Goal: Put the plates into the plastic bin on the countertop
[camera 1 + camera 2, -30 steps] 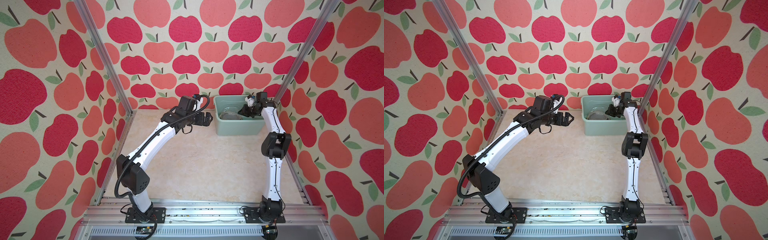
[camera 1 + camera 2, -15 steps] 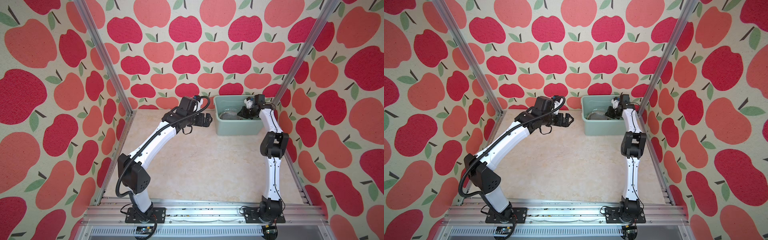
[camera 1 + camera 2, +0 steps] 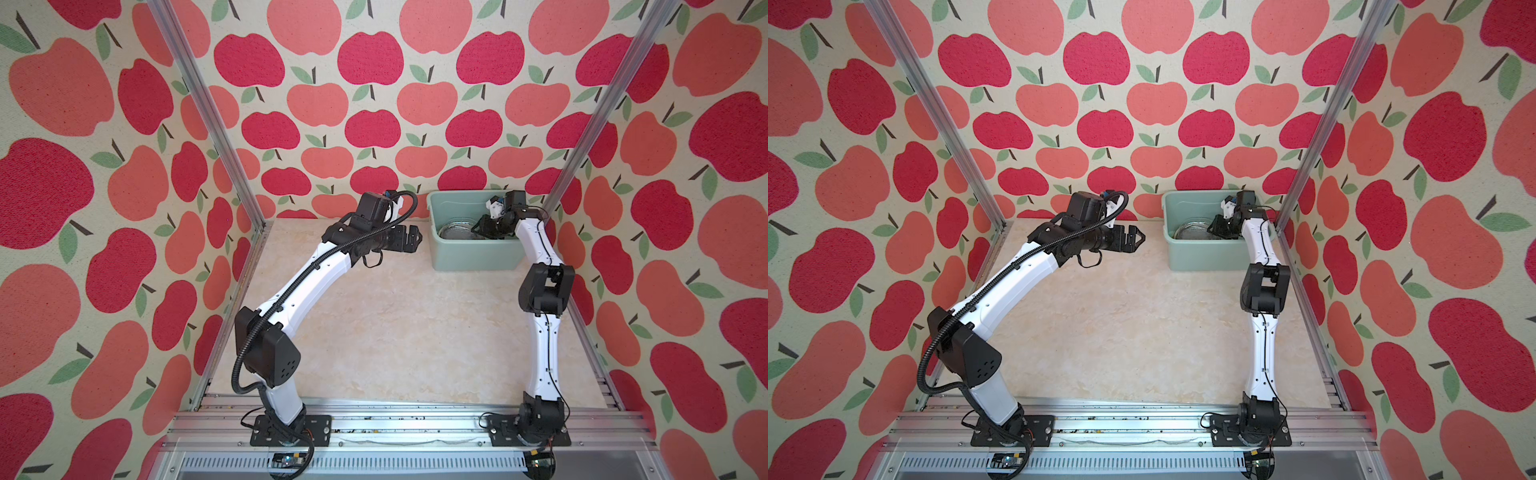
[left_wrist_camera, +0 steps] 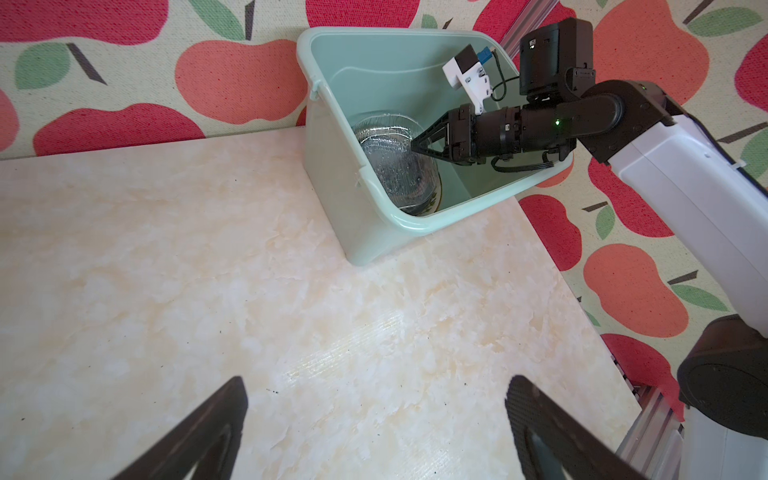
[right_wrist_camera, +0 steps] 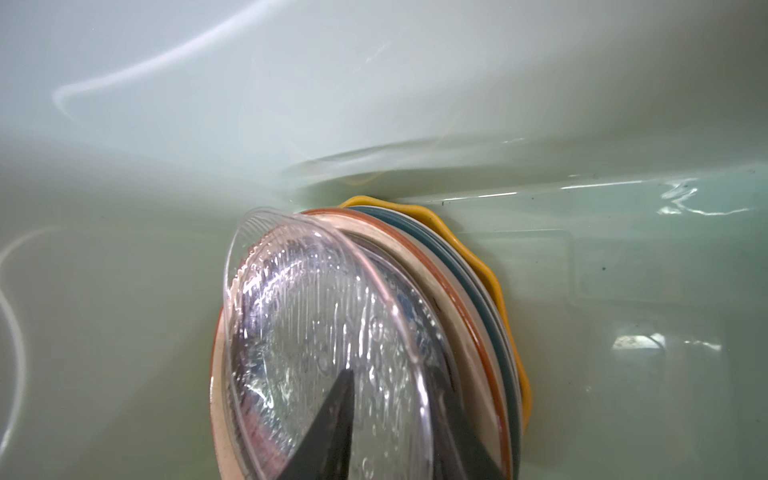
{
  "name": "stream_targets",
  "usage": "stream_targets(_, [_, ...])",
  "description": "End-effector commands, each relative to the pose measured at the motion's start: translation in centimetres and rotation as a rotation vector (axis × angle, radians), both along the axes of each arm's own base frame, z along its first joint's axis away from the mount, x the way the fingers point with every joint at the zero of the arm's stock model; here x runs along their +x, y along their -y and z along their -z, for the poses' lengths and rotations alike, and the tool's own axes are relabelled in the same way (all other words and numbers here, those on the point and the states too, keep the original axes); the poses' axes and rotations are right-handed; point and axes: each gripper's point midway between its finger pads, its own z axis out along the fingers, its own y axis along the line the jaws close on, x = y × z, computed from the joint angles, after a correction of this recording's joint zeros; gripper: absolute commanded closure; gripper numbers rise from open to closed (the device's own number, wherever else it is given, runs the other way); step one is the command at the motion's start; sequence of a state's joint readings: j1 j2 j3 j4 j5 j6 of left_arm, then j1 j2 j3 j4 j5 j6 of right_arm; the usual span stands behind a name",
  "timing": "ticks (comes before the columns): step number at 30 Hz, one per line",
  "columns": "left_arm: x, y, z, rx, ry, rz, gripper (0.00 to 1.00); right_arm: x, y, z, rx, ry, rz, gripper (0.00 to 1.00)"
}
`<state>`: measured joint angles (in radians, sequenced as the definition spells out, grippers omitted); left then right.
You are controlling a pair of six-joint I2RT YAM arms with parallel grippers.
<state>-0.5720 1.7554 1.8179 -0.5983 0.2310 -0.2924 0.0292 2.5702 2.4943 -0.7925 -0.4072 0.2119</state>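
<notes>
Left gripper (image 3: 411, 241) spread wide, nothing in it, hanging above the countertop (image 3: 395, 324) near its back edge, just beside the plastic bin (image 3: 473, 257). Bin sits in the back right corner of the countertop. Right gripper (image 5: 392, 374) is down inside the bin, fingers (image 5: 328, 428) a little apart and straddling the rim of the clear glass plate (image 5: 316, 332): one finger inside the dish, one outside. Can't tell if either pad touches the glass. Glass plate is tilted on top of the plates (image 3: 455, 230), stacked in the bin at the end nearer my left arm. Below it, a cream plate (image 5: 453, 307) with an orange-brown rim, then teal, with the yellow scalloped plate (image 5: 490, 282) lowest.
</notes>
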Motion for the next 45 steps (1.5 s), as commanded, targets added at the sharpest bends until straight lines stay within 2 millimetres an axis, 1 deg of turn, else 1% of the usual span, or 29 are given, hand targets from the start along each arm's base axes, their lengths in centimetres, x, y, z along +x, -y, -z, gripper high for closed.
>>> stream_targets(1, [0.6, -0.8, 0.5, 0.035, 0.000, -0.017, 0.01, 0.0, 0.2, -0.3, -0.042, 0.017, -0.004, 0.62])
stream_targets(3, [0.6, -1.0, 0.4, 0.035, 0.002, -0.023, 0.01, 0.0, 0.5, -1.3, -0.052, 0.037, 0.002, 0.59])
stream_targets(5, [0.5, -1.3, 0.3, 0.038, 0.006, -0.029, 0.01, 0.0, 0.5, -2.5, -0.062, 0.056, 0.004, 0.53])
stream_targets(7, [0.4, -1.6, 0.1, 0.039, 0.010, -0.035, 0.01, -0.2, 0.5, -3.6, -0.071, 0.075, 0.001, 0.49])
stream_targets(9, [0.2, -1.9, -0.1, 0.041, 0.018, -0.040, 0.01, -0.5, 0.6, -4.7, -0.100, 0.093, 0.006, 0.42])
stream_targets(11, [-0.1, -2.4, -0.5, 0.044, 0.026, -0.051, 0.01, -0.9, 0.8, -5.8, -0.157, 0.113, 0.012, 0.38])
stream_targets(14, [-0.5, -3.2, -1.1, 0.047, 0.047, -0.071, 0.01, -1.7, 1.7, -7.2, -0.293, 0.137, 0.039, 0.28])
stream_targets(16, [-0.8, -3.7, -1.8, 0.043, 0.066, -0.086, 0.01, -2.3, 2.0, -8.5, -0.342, 0.165, 0.053, 0.27])
stream_targets(19, [-1.4, -4.8, -3.0, 0.043, 0.097, -0.108, 0.01, -3.0, 1.7, -10.5, -0.382, 0.221, 0.059, 0.21])
stream_targets(24, [-2.9, -6.6, -4.9, 0.041, 0.145, -0.146, 0.01, -4.5, 1.3, -13.3, -0.399, 0.256, 0.058, 0.21])
stream_targets(27, [-4.0, -7.9, -6.4, 0.039, 0.177, -0.171, 0.01, -5.9, 0.3, -15.8, -0.386, 0.294, 0.036, 0.21])
stream_targets(30, [-5.3, -9.5, -7.6, 0.052, 0.210, -0.197, 0.01, -8.4, -1.6, -18.9, -0.367, 0.363, -0.012, 0.21])
stream_targets(33, [-6.8, -12.0, -8.2, 0.068, 0.236, -0.247, 0.01, -12.4, -4.0, -22.0, -0.338, 0.503, -0.095, 0.21])
stream_targets(35, [-7.7, -14.5, -8.2, 0.075, 0.245, -0.311, 0.01, -15.9, -5.3, -23.8, -0.303, 0.630, -0.142, 0.21])
stream_targets(36, [-8.1, -15.8, -8.0, 0.071, 0.245, -0.346, 0.01, -17.5, -5.7, -24.5, -0.286, 0.688, -0.160, 0.22])
stream_targets(37, [-8.5, -17.5, -7.9, 0.063, 0.247, -0.395, 0.01, -19.3, -5.9, -24.9, -0.272, 0.742, -0.166, 0.21])
stream_targets(39, [-9.5, -20.9, -7.6, 0.039, 0.252, -0.502, 0.01, -22.6, -5.8, -25.0, -0.256, 0.810, -0.177, 0.20])
stream_targets(40, [-10.0, -22.7, -7.0, 0.029, 0.250, -0.562, 0.01, -24.2, -5.6, -24.5, -0.256, 0.820, -0.182, 0.21])
stream_targets(41, [-10.2, -24.8, -6.0, 0.024, 0.237, -0.634, 0.01, -25.6, -5.4, -23.7, -0.255, 0.815, -0.191, 0.22])
stream_targets(43, [-11.0, -27.6, -4.1, 0.012, 0.217, -0.724, 0.01, -27.7, -4.7, -22.1, -0.262, 0.783, -0.194, 0.22])
stream_targets(44, [-11.4, -28.9, -2.9, 0.009, 0.199, -0.770, 0.01, -28.6, -4.1, -21.0, -0.272, 0.759, -0.186, 0.22])
stream_targets(45, [-11.7, -29.8, -1.9, 0.008, 0.182, -0.798, 0.01, -29.3, -3.7, -20.0, -0.280, 0.740, -0.183, 0.21])
